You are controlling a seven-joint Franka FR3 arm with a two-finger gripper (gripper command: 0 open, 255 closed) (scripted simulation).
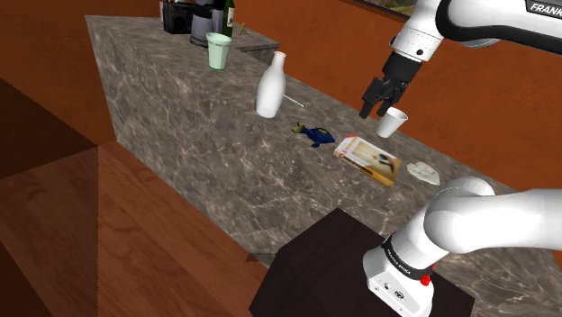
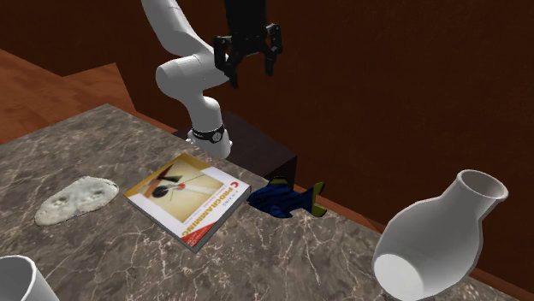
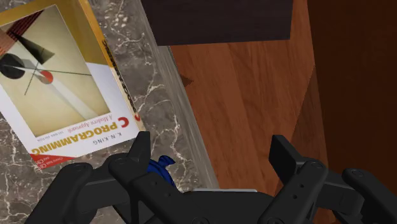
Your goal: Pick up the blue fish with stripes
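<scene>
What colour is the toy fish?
The fish is dark blue with darker stripes, olive-yellow tail; clearest in second exterior view.

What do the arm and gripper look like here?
The arm is glossy white with rounded links and dark joint bands; black lettering reading FRANK runs off the shoulder view's edge, and a red mark sits by one joint. The gripper is all black, two angular fingers.
</scene>
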